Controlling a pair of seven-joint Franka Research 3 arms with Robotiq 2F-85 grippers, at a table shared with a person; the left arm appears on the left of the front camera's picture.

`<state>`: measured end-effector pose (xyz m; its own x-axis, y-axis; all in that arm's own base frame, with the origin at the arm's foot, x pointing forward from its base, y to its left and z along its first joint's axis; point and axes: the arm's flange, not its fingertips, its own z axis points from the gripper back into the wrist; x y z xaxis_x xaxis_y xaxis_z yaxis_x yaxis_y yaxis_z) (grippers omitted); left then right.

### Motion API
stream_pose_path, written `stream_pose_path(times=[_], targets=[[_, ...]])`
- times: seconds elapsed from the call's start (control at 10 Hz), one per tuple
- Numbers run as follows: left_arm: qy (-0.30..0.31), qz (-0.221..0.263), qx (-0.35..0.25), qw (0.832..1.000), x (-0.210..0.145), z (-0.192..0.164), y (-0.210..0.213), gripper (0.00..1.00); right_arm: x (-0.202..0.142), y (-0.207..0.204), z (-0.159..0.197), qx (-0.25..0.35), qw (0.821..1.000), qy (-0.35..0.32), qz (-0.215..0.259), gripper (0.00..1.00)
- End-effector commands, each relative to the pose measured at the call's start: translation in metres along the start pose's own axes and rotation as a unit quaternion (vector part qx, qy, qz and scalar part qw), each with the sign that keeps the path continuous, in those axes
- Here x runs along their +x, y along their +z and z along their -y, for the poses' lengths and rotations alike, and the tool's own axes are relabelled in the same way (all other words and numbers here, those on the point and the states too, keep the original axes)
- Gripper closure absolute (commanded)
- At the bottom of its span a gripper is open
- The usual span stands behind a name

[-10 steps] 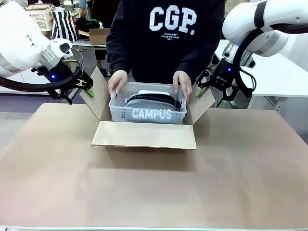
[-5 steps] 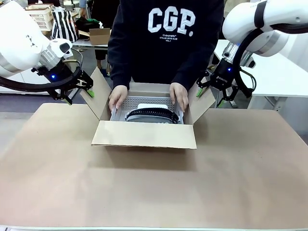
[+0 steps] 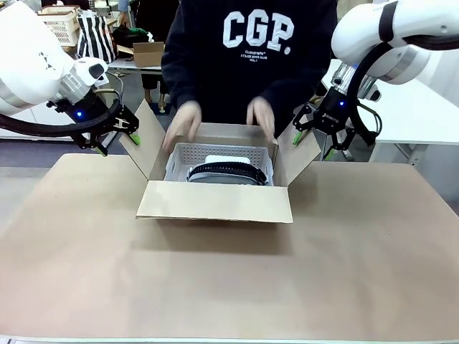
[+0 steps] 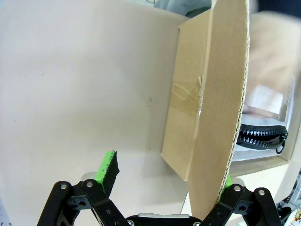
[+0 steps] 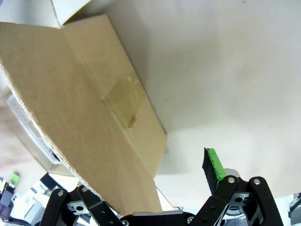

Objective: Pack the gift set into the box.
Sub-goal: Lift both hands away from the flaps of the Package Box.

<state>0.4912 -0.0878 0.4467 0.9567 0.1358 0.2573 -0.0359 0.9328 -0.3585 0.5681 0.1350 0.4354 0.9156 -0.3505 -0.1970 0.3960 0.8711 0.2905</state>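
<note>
The box (image 3: 215,201) stands open at the table's middle, its side flaps raised. Inside sits a grey perforated basket (image 3: 179,153) holding the gift set (image 3: 228,170), of which a black ribbed band and a white part show. The person's hands (image 3: 185,119) hover blurred just above the box, touching nothing. My left gripper (image 3: 118,140) is open around the left flap (image 4: 211,94), whose edge lies against one finger; the gift set (image 4: 261,134) shows past it. My right gripper (image 3: 314,142) is open around the right flap (image 5: 80,94), which hides one finger.
Brown sheeting covers the table (image 3: 229,287), with free room in front of the box and on both sides. Behind the person are a small cardboard box (image 3: 147,51), a striped bag (image 3: 97,36) and a white table (image 3: 416,115) at the right.
The person lowered the basket with the gift set down into the box, let go and lifted both hands. Both grippers stayed at the flaps.
</note>
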Motion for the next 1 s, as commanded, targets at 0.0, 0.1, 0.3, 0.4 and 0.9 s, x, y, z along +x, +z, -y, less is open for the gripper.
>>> stream_pose_path(times=[0.0, 0.1, 0.3, 0.4, 0.9], targets=[[0.0, 0.005, 0.0, 1.0, 0.0002, -0.0004, 0.0008, 0.0, -0.0002, 0.0035, -0.0008, -0.007, 1.0, 0.004, 0.0, 0.0], [0.0, 0.005, 0.0, 1.0, 0.0002, -0.0004, 0.0008, 0.0, -0.0002, 0.0035, -0.0008, -0.007, 1.0, 0.004, 0.0, 0.0], [0.0, 0.005, 0.0, 1.0, 0.0002, -0.0004, 0.0008, 0.0, -0.0002, 0.0035, -0.0008, -0.007, 1.0, 0.004, 0.0, 0.0], [0.0, 0.005, 0.0, 1.0, 0.0002, -0.0004, 0.0008, 0.0, -0.0002, 0.0035, -0.0008, -0.007, 1.0, 0.004, 0.0, 0.0], [0.0, 0.005, 0.0, 1.0, 0.0002, -0.0004, 0.0008, 0.0, -0.0002, 0.0035, -0.0008, -0.007, 1.0, 0.004, 0.0, 0.0]])
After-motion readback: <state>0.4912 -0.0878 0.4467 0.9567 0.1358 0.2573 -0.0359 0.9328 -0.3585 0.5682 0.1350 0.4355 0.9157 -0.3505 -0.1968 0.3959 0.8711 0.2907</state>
